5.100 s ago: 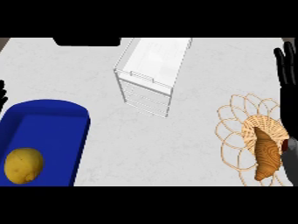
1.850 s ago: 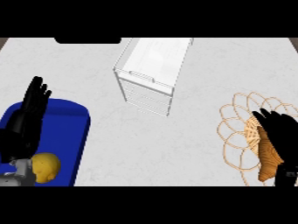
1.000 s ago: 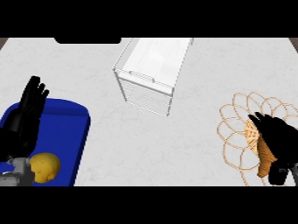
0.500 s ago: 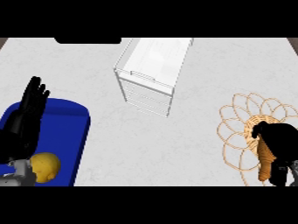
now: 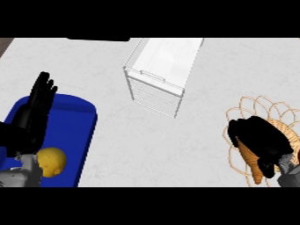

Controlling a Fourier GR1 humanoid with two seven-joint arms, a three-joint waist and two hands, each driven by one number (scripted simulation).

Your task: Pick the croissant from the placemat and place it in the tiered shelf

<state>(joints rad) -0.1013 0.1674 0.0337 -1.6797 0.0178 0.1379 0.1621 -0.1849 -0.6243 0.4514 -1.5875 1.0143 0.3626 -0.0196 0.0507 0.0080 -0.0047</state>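
Note:
The golden-brown croissant (image 5: 250, 158) lies on a woven wire-pattern placemat (image 5: 248, 110) at the right edge of the counter. My right hand (image 5: 262, 139) covers most of it, fingers curled round it, so only its lower left side and tip show. The white tiered shelf (image 5: 160, 74) stands at the upper middle, well to the left of that hand. My left hand (image 5: 30, 115) rests open at the left, fingers pointing up, over a blue tray.
A blue tray (image 5: 75, 132) lies at the lower left with a yellow lemon (image 5: 51, 161) in it. Bare white counter (image 5: 178, 149) stretches between the tray, the shelf and the placemat. A dark object (image 5: 100, 38) sits at the counter's far edge.
My right hand came down onto the croissant and its fingers curled round it. My left hand moved in over the blue tray and has since stayed still.

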